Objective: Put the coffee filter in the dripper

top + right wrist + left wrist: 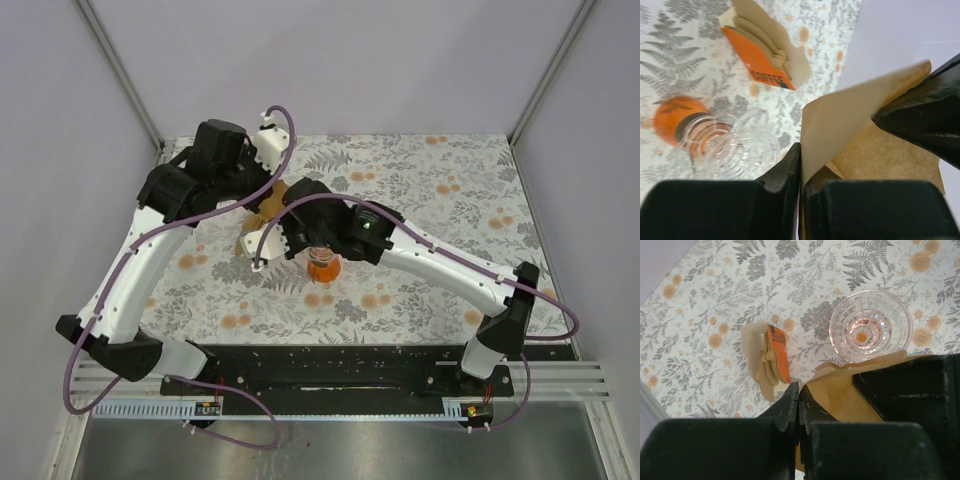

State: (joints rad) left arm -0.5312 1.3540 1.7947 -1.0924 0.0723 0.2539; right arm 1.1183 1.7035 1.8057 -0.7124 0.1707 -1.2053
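Holding coffee filter (850, 115) in the air, left pincer (798, 401) and right pincer (800, 167) both clenched on its edges. Dripper (871, 325) stands empty on tabletop (715, 300) nearby. Opening and seating still to do.

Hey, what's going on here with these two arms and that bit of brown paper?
Two robot arms are handling one paper coffee filter between them. The left end effector and the right end effector both appear pinched shut on it, holding it up off the table. The clear dripper stands close by on its orange base. It is empty, so the filter is not in it yet. A bundle of filters in an orange holder lies on the table nearby, untouched.
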